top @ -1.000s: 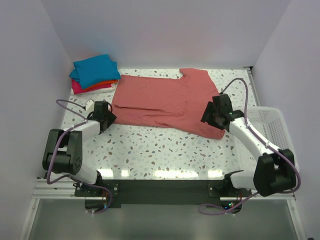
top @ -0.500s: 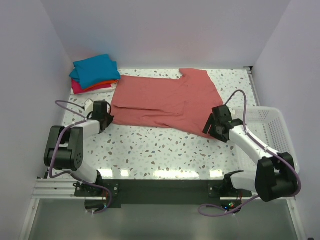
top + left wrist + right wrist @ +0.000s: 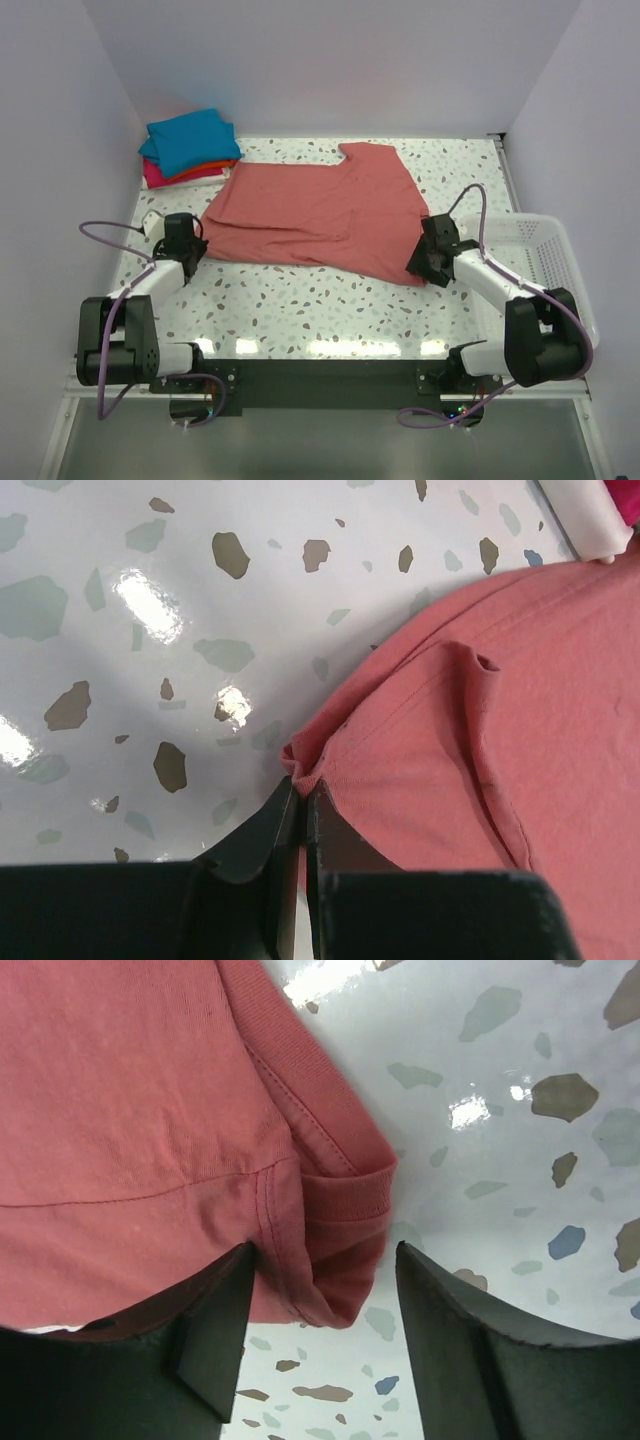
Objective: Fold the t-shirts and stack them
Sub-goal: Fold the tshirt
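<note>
**Progress.** A folded stack [image 3: 190, 150] sits at the far left corner of the tabletop [image 3: 330, 300]. A teal tee is uppermost, with orange and magenta edges showing beneath it. I judge that portion complete. The salmon t-shirt [image 3: 310, 210] lies spread across the middle of the tabletop, partly folded, its far left edge near the stack but not on it. A first fold has been made in it, so finishing the folding and placing it on the stack remain. A mesh basket [image 3: 545, 250] stands at the right edge.

**Grip.** My left end effector [image 3: 300, 805] is pressed together, pinching the shirt's near left corner. The cloth puckers into a small ridge at my fingertips. My right end effector [image 3: 325, 1260] stands spread, one finger on either side of a doubled-over hemmed edge at the shirt's near right corner. It has not closed on the cloth. Whether that edge is sleeve cuff or bottom hem I cannot tell.

**Materials.**
- **Salmon shirt:** a soft, matte, fine knit with twin rows of stitching along its hems. It is limp, lies in shallow wrinkles and rolls over on itself at the edges.
- **Tabletop:** hard, glossy white, flecked with grey, brown and blue chips and throwing back bright lamp glare. I judge cloth would slide on it readily.
- **Basket:** rigid white plastic lattice.
- **Folded tees:** compact, soft-edged rectangles.
</note>
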Motion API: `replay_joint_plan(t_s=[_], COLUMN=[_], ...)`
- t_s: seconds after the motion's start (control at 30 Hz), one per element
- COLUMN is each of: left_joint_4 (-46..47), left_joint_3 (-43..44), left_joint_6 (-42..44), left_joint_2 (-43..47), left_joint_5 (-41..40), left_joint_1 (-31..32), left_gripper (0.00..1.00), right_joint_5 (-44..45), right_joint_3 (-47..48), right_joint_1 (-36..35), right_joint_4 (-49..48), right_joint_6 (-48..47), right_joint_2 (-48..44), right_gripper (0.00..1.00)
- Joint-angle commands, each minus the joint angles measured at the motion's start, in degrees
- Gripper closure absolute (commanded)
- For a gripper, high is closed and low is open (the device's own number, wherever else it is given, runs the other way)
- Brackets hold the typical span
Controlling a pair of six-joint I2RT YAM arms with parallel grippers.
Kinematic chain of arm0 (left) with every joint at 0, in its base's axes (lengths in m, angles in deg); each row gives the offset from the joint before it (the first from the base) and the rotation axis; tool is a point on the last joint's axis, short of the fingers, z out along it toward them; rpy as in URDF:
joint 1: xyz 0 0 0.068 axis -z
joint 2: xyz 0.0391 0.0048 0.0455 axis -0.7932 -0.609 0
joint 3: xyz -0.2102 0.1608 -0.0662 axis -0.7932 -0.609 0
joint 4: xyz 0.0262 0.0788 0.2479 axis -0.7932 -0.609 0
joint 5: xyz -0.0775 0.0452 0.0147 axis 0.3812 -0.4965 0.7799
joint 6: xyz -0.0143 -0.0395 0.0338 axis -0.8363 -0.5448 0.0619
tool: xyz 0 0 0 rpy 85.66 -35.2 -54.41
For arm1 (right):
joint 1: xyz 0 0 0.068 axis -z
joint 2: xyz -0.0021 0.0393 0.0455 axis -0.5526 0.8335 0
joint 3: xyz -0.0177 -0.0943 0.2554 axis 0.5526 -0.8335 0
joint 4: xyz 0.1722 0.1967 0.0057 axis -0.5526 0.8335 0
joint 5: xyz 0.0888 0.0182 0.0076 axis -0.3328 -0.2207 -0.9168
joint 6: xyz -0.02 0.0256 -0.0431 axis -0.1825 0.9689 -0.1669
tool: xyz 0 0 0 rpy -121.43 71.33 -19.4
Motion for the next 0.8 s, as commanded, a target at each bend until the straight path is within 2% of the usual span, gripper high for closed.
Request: replay_joint_plan(t_s=[0.0,0.13,0.17,0.2,0.27,0.37,0.53,0.77], left_joint_4=[-0.1,-0.6,-0.6,-2.4,-3.5,-6.2,-11.5,-18.5], left_joint_3=[-0.5,-1.0,-1.1,-1.1,-1.1,-1.1,-1.8,-6.4], left_joint_6=[1.6,1.2,1.2,1.2,1.0,1.0,0.2,-0.7], left_joint_2=[2.1,3.0,3.5,3.8,4.9,6.7,9.0,17.3], left_joint_5=[-2.3,-1.7,-1.7,-1.7,-2.0,-3.2,-4.0,-2.6], left_joint_1=[-0.6,-0.7,-0.8,-0.7,-0.7,-0.8,-0.9,-0.9], left_gripper=[1.0,1.0,1.0,1.0,1.0,1.0,1.0,1.0], right_joint_5=[-1.9,-3.9,-4.7,-4.8,-2.9,-3.6,-10.1,-12.1], right_joint_3=[-1.9,-3.3,-3.4,-3.4,-2.2,-0.7,1.4,1.9], right_joint_1=[0.0,-0.1,0.0,0.0,0.3,3.4,11.4,11.7], right_joint_4=[-3.4,-3.4,-2.9,-2.5,0.7,4.8,10.1,16.7], right_joint_6=[1.3,2.0,2.0,2.0,1.3,-0.7,-4.5,-4.6], right_joint_2=[-1.1,-3.1,-3.8,-4.1,-5.4,-8.4,-15.1,-21.0], right_gripper=[0.41,0.57,0.72,0.83,1.0,1.0,1.0,1.0])
